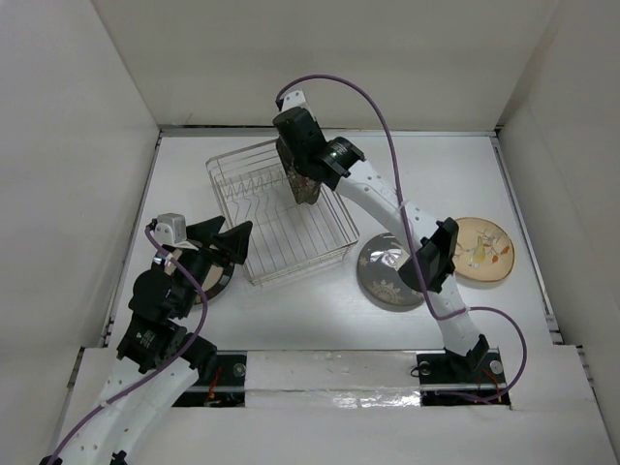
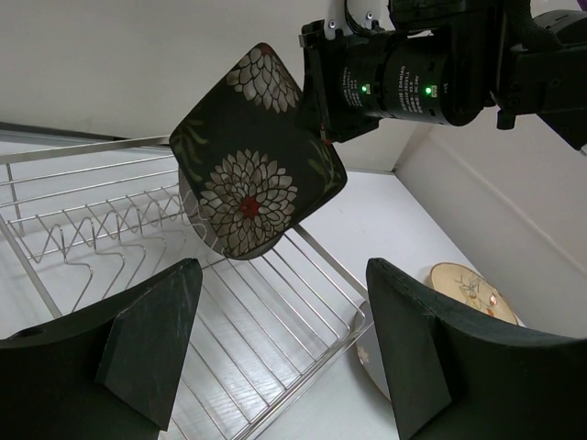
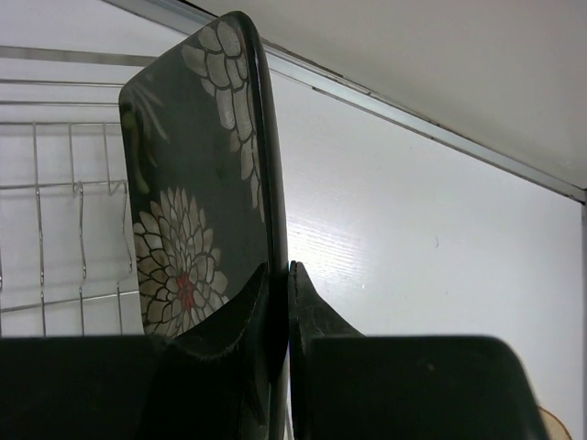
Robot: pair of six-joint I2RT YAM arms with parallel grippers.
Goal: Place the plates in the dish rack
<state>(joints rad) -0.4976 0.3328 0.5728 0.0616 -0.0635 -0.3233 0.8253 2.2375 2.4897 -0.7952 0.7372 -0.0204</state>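
Observation:
My right gripper is shut on the rim of the dark square plate with white flowers, holding it on edge above the far side of the silver wire dish rack. In the right wrist view both fingers pinch that plate. The left wrist view shows the plate hanging tilted over the divider prongs. My left gripper stands open and empty left of the rack, above a dark-rimmed plate. A grey floral plate and a tan plate lie right of the rack.
White walls close in the table on the left, back and right. The right arm's forearm crosses above the grey floral plate. Beyond the rack's corner in the left wrist view lie the tan plate and the edge of the grey one.

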